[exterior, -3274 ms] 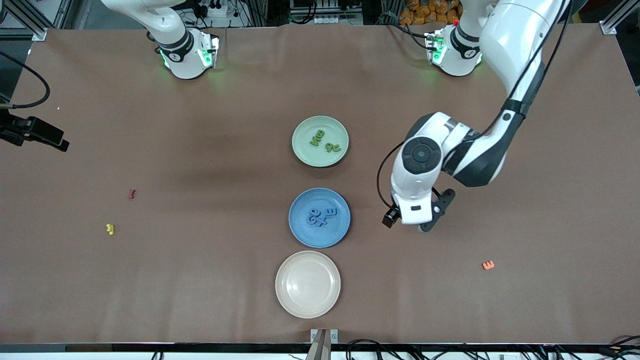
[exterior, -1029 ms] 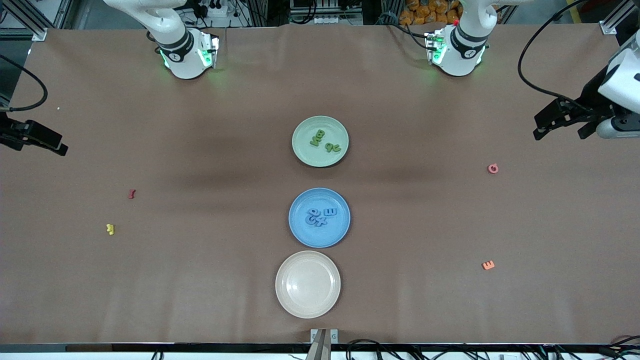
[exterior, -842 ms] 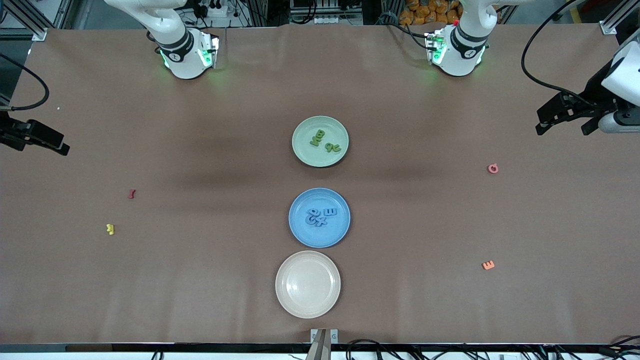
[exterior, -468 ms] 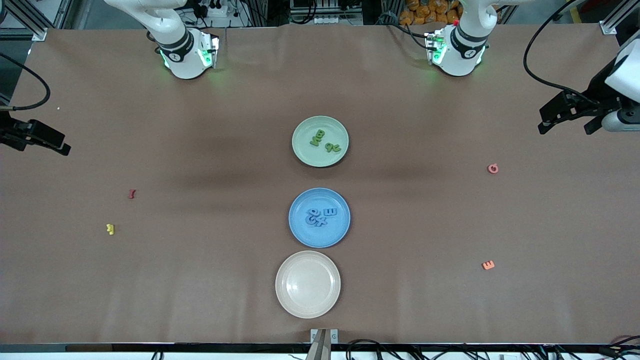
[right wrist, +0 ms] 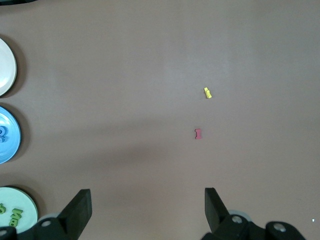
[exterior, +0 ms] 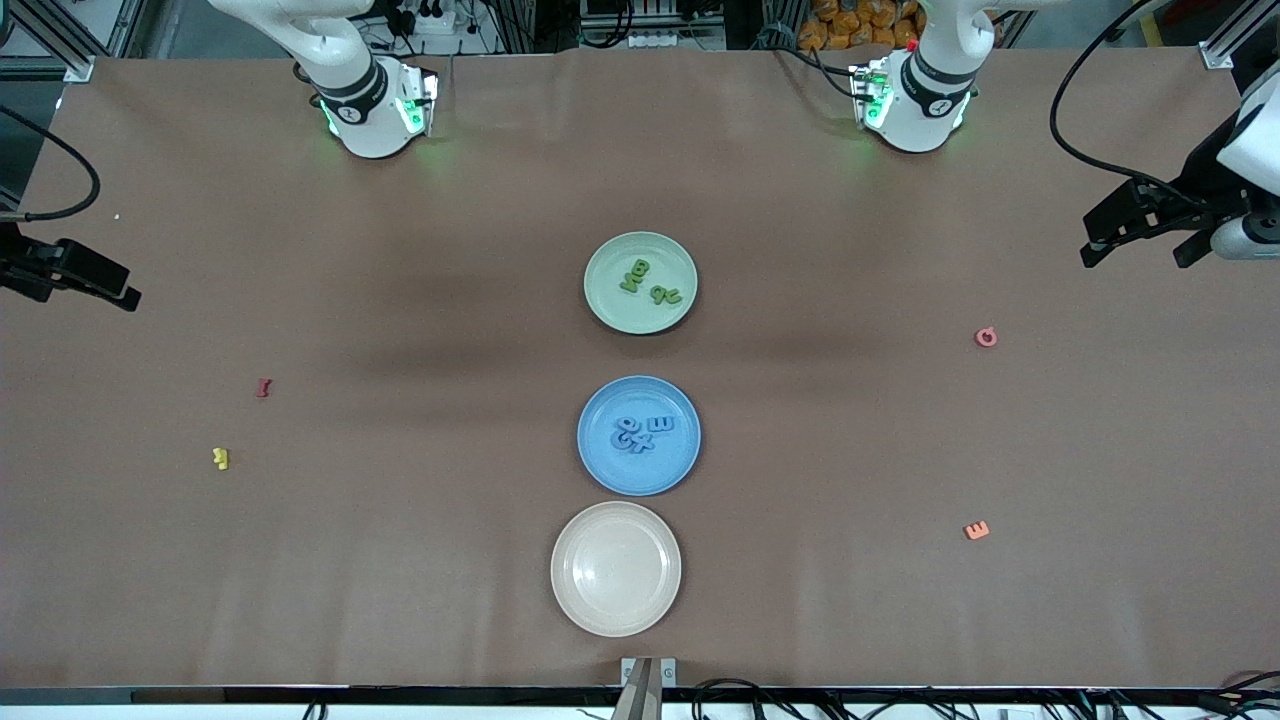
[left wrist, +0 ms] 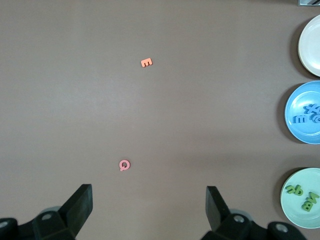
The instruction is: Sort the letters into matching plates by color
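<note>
Front view: three plates stand in a row down the middle of the brown table (exterior: 400, 560). The mint green plate (exterior: 605, 305) lies farthest from the camera and carries the green letters (exterior: 648, 283), two pairs of pieces a little apart. The blue plate (exterior: 610, 475) sits next in line and holds the blue letters (exterior: 640, 433), several piled together and touching, an E-shaped piece beside them. The exact count in the blue plate cannot be told. The cream plate (exterior: 615, 569), nearest the camera, has nothing in it.

Stray pieces lie on the bare table: a pink letter (exterior: 986, 337) and an orange letter (exterior: 976, 530) toward the left arm's end, a red letter (exterior: 264, 387) and a yellow letter (exterior: 220, 458) toward the right arm's end.

The left gripper (exterior: 1140, 228) hangs over the left arm's end of the table, jaws spread wide and holding nothing. The right gripper (exterior: 75, 275) hangs over the right arm's end, jaws likewise apart and bare, as the right wrist view shows.
</note>
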Tool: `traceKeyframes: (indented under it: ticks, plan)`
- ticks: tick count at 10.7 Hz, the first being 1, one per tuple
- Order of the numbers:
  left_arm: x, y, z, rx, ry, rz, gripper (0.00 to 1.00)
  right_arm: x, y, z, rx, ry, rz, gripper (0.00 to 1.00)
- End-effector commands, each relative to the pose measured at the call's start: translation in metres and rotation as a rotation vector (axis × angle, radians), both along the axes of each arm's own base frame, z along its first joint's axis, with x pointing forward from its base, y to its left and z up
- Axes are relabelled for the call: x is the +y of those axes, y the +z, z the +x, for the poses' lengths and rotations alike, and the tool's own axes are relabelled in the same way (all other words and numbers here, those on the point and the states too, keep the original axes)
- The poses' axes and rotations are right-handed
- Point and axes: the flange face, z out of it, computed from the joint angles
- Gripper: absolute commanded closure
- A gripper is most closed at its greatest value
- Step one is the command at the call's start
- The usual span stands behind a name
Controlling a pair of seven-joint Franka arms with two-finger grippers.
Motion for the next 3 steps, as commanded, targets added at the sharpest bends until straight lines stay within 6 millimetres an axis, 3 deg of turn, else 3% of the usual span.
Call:
traceKeyframes:
  ticks: [1, 3]
  plan:
    - [0.0036, 0.0097, -0.0051, -0.003, -0.020, 0.016, 0.00, -0.0023, 0.0051, -0.0016, -0.008, -0.016, -0.011, 0.00]
    - [0.0037, 0.0105, -0.0056, -0.005, -0.020, 0.016, 0.00, -0.0014, 0.0051, -0.0016, -0.008, -0.013, -0.011, 0.00]
